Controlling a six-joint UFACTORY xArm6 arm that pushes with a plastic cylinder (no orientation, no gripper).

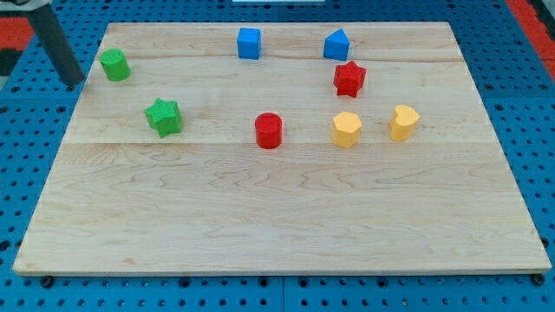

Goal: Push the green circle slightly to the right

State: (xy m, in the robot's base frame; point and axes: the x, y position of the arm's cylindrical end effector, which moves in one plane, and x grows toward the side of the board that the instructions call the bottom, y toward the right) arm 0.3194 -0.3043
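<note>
The green circle [114, 65] is a short green cylinder near the top left corner of the wooden board [277, 217]. My rod comes down from the view's top left, and my tip [76, 83] sits just left of the green circle, slightly lower in the view, at the board's left edge. A small gap shows between the tip and the block. A green star [163, 117] lies below and to the right of the green circle.
A blue cube [249, 42] and a blue triangular block [336, 45] sit near the top edge. A red star [349, 79], red cylinder [269, 131], yellow hexagon [346, 129] and yellow heart [403, 122] sit mid-board. A blue pegboard [35, 173] surrounds the board.
</note>
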